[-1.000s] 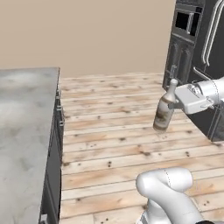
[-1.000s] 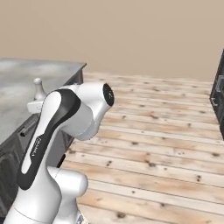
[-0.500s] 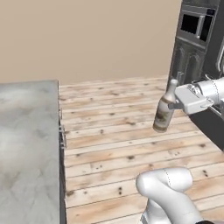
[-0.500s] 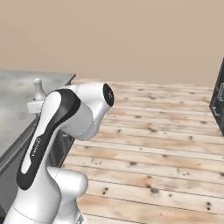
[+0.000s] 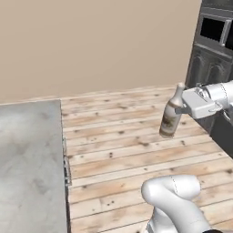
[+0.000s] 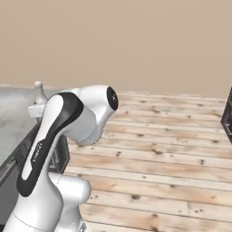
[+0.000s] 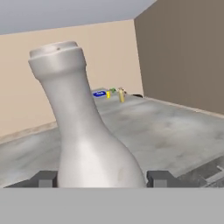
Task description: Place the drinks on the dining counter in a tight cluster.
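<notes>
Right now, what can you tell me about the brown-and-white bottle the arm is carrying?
The slim brown-and-white bottle has a pale, flared neck with a flat cap and a brown lower body. It hangs in the air over the wooden plank floor, tilted slightly, with nothing under it. The gripper is closed on it near the neck. In the hand view its pale neck rises between the fingertips.

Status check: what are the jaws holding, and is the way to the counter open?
Gripper shut on brown-and-white bottle, carried tilted above the wood floor. Grey marbled counter off to the side. Nothing in the way between them.
</notes>
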Controlling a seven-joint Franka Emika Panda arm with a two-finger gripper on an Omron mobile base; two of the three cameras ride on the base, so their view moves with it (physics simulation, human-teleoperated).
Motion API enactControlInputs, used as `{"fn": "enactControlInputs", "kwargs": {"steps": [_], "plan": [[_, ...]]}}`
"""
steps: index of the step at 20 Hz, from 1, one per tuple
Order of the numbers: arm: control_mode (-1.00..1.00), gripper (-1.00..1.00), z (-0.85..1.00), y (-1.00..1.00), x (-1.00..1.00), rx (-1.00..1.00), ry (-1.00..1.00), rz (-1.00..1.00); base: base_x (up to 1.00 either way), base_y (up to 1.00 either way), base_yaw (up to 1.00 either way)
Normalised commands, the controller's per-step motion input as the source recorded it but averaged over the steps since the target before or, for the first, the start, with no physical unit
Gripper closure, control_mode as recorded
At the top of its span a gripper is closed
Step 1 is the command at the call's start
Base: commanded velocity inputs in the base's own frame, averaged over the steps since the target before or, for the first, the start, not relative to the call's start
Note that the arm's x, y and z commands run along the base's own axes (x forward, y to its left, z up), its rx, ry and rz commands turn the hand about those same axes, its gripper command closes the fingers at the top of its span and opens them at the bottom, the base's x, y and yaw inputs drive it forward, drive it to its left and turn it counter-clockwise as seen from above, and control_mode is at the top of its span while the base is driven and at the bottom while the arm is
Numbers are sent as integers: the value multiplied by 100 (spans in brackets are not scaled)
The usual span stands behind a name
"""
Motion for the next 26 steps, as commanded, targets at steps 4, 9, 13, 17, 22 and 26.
{"fn": "enactControlInputs", "kwargs": {"steps": [4, 9, 13, 17, 22, 26], "plan": [[100, 100, 0, 0, 0, 0, 0, 0, 100, 0, 0], [100, 100, 0, 0, 0, 0, 0, 0, 100, 0, 9], [100, 100, 0, 0, 0, 0, 0, 0, 100, -18, 9], [100, 100, 0, 0, 0, 0, 0, 0, 100, -36, 5], [100, 100, 0, 0, 0, 0, 0, 0, 100, -43, 22], [100, 100, 0, 0, 0, 0, 0, 0, 100, -29, 45]]}}
